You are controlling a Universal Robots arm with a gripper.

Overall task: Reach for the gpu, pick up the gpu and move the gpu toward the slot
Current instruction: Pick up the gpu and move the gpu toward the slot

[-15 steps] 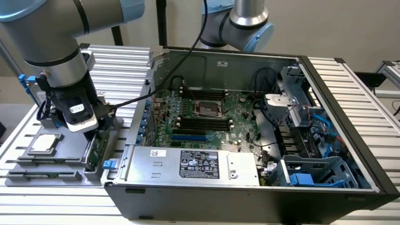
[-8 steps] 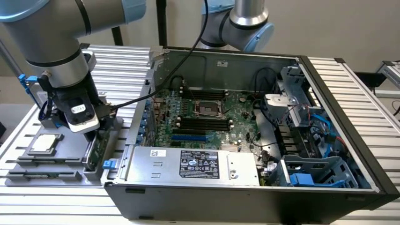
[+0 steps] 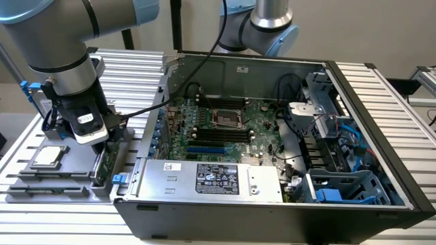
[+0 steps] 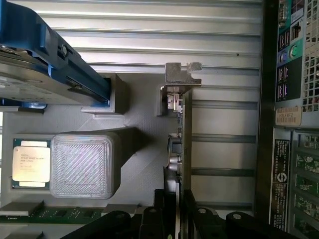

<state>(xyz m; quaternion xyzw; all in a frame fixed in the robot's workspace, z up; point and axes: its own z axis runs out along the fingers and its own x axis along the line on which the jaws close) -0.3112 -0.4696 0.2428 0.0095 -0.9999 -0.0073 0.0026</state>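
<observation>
1. Pincer [image 4: 178, 203], black and blocky, straddles the top edge of the gpu [image 4: 186, 129]. Whether it squeezes the card or sits loosely around it cannot be told.
2. The gpu stands on edge in a slot of a matte grey holder tray [image 4: 142, 164], just outside the computer case [image 3: 272, 222], on the exterior view's left.
3. Seen edge-on, the card is a thin dark strip with small components along it. A bent silver metal bracket [image 4: 182, 74] caps its far end. The near end is hidden behind the pincer.
4. The tray's surface is finely ridged, and a raised square block [image 4: 82, 164] on it shows concentric lines.
5. Beside that block lies a square silver chip [image 4: 31, 167] with small, unreadable print.
6. A silver hard drive [image 4: 25, 74] with blue rails is cut off at the frame edge.
7. The desk [image 3: 381, 102] is made of ribbed aluminium slats.
8. Inside the open case lies a green motherboard [image 3: 225, 127], partly covered by black cables.
</observation>
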